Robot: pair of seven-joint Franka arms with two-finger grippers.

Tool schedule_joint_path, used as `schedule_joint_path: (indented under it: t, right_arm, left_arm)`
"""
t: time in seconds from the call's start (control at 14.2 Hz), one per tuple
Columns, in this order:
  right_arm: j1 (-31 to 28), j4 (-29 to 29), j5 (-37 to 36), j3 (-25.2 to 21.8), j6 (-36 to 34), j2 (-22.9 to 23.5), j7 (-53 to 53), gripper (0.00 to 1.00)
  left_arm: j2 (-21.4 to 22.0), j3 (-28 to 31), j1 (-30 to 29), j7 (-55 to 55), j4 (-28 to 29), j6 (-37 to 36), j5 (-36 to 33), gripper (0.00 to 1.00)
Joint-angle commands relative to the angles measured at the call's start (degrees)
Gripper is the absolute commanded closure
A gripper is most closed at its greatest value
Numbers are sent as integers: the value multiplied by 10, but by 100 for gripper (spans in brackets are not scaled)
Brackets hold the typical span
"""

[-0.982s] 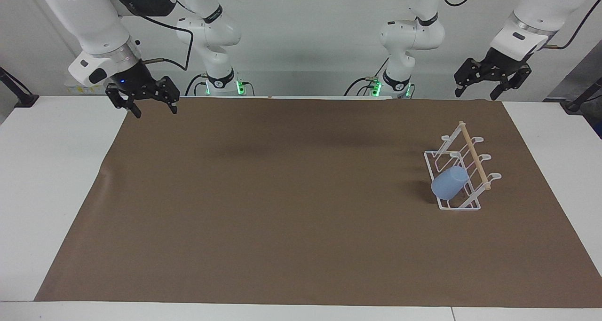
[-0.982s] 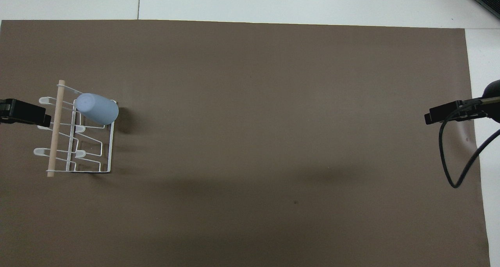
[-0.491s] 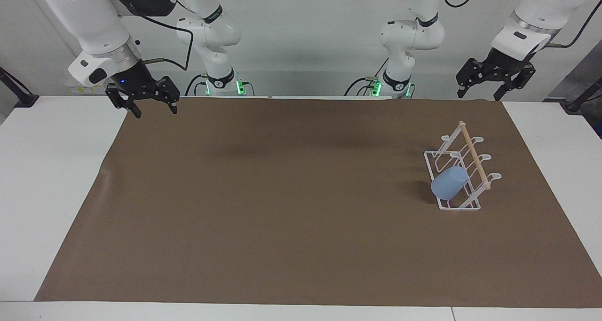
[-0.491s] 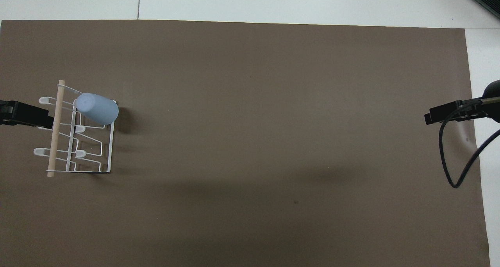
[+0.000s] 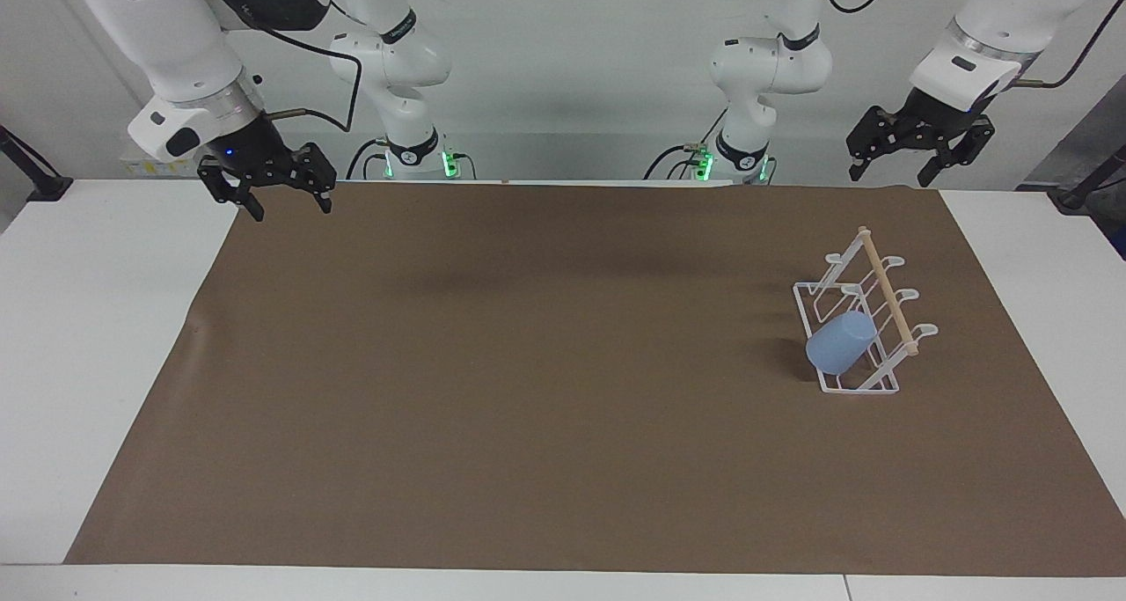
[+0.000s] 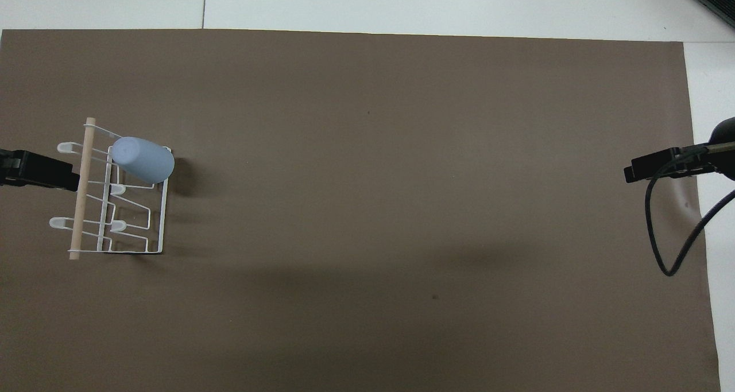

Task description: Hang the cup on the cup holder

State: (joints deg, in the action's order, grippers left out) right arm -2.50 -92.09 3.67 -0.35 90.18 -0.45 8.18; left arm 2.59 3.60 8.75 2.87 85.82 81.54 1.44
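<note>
The light-blue cup (image 5: 840, 343) hangs tilted, base up, on a prong of the white wire cup holder (image 5: 887, 289), at the holder's end farther from the robots. The holder stands toward the left arm's end of the table. The cup (image 6: 142, 159) and holder (image 6: 80, 197) also show in the overhead view. My left gripper (image 5: 888, 179) is open and empty, raised over the mat at the left arm's end, apart from the holder. My right gripper (image 5: 292, 211) is open and empty, raised over the middle of the mat's edge at the right arm's end, waiting.
A brown mat (image 5: 528, 363) covers most of the white table (image 5: 97, 337). The right arm's black cable (image 6: 660, 231) hangs in a loop at the mat's edge. The holder's other prongs carry nothing.
My left gripper has risen slightly and shifted a little sideways. The cup, the holder and the right gripper have not moved.
</note>
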Motion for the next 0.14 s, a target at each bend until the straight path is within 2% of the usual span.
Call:
schedule_joint_path:
  t: [0.0, 0.07]
  right_arm:
    - [-5, -15, 10, 3, -4, -15, -7, 0]
    - [-5, -15, 10, 3, -4, -15, -7, 0]
  left_arm:
    - [13, 4, 7, 4, 11, -7, -10, 0]
    - [13, 4, 7, 4, 11, -6, -10, 0]
